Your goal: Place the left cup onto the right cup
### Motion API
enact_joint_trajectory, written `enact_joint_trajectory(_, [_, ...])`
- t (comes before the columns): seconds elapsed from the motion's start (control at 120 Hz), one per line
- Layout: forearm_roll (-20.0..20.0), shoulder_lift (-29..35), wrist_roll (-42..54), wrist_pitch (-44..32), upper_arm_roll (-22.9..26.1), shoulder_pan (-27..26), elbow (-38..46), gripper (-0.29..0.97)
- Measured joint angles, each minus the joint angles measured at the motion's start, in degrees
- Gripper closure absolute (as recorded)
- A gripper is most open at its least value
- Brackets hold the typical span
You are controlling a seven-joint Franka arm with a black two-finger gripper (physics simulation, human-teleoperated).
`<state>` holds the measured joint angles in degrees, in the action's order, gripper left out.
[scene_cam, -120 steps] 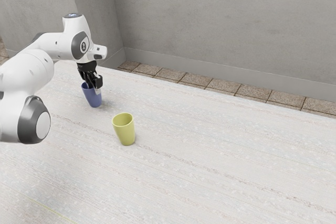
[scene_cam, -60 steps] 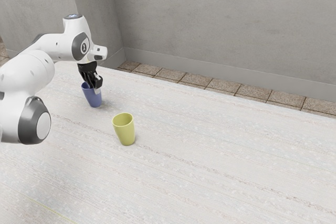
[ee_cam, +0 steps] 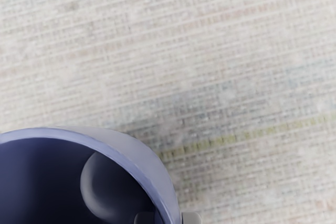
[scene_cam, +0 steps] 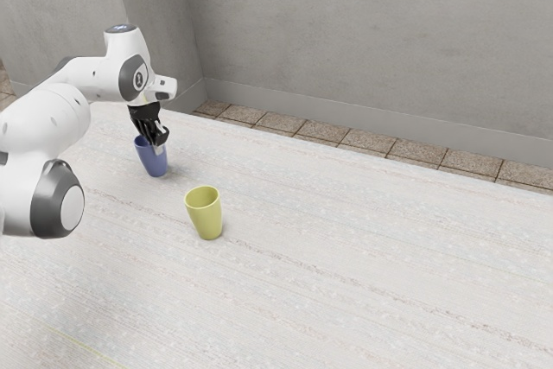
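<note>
The left cup is a blue cup [scene_cam: 152, 158] standing upright on the table at the exterior view's left. My gripper [scene_cam: 158, 138] comes down on the side of its rim nearest the yellow cup. One finger is inside the cup and one outside, and the two are shut on the wall. In the wrist view the blue cup [ee_cam: 79, 177] is right under my hand, its dark inside showing, with the fingertips [ee_cam: 192, 217] at the rim. The right cup is a yellow-green cup [scene_cam: 205, 212], upright and apart, nearer the front and to the exterior view's right.
The pale table [scene_cam: 346, 248] stretches wide to the exterior view's right and front. A grey wall [scene_cam: 363, 32] and a strip of brown floor tiles [scene_cam: 371, 140] run along the far side.
My arm has shifted only slightly and the hand stays at the blue cup's rim. Both cups stand where they were.
</note>
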<state>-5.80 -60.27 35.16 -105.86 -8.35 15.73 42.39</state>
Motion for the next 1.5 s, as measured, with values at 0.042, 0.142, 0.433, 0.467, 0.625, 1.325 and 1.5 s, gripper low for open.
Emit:
enact_joint_trajectory(0.042, [0.01, 0.0, 0.0, -0.01, 0.0, 0.0, 0.0, 0.74])
enact_joint_trajectory(0.142, [0.03, 0.0, -0.01, -0.02, 0.0, 0.0, 0.03, 0.76])
enact_joint_trajectory(0.433, [0.17, 0.64, -0.09, -0.06, 0.01, -0.13, 0.54, 0.78])
enact_joint_trajectory(0.467, [0.18, 0.93, -0.1, -0.05, 0.01, -0.18, 0.72, 0.78])
enact_joint_trajectory(0.625, [0.38, 2.65, -0.16, 0.19, -0.06, -0.68, 1.21, 0.78])
enact_joint_trajectory(1.325, [0.91, 14.67, -0.29, 1.96, -0.56, -4.91, 10.82, 0.79])
enact_joint_trajectory(1.5, [0.95, 18.26, -0.32, 2.15, -0.6, -6.29, 14.38, 0.79])
